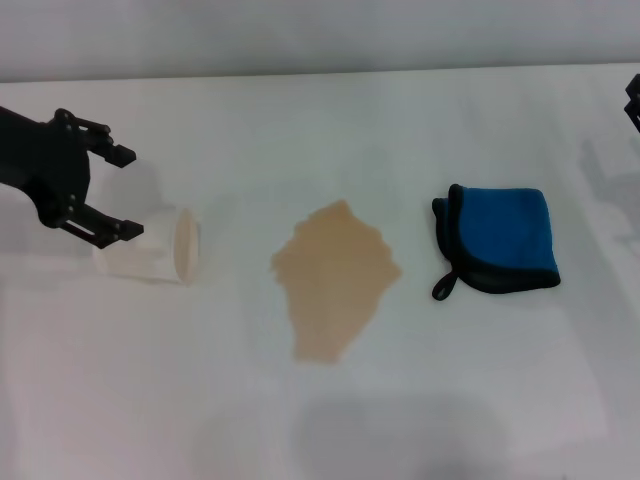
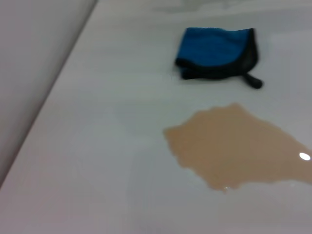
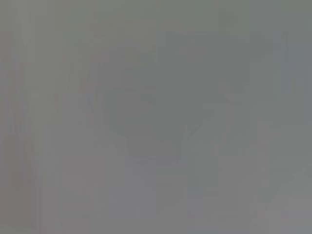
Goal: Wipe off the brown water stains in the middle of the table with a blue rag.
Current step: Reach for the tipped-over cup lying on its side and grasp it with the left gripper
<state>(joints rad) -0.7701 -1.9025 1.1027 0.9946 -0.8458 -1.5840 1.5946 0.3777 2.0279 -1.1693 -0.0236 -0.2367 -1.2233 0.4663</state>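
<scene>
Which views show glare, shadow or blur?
Left wrist view: a small white glint on the tan-brown liquid patch; the folded blue cloth with black edging looks soft. Head view: faint grey shadows on the white matte tabletop. Right wrist view: uniform grey, nothing recognisable.

No readable text, label, brand, number or sign appears on anything.

White matte worktop (image 1: 330, 130); tan-brown water stains (image 1: 335, 278) of uniform tone; bright blue rag (image 1: 500, 238) edged in black, with black loop; cream paper cup (image 1: 150, 250); black left end effector (image 1: 118, 192).
</scene>
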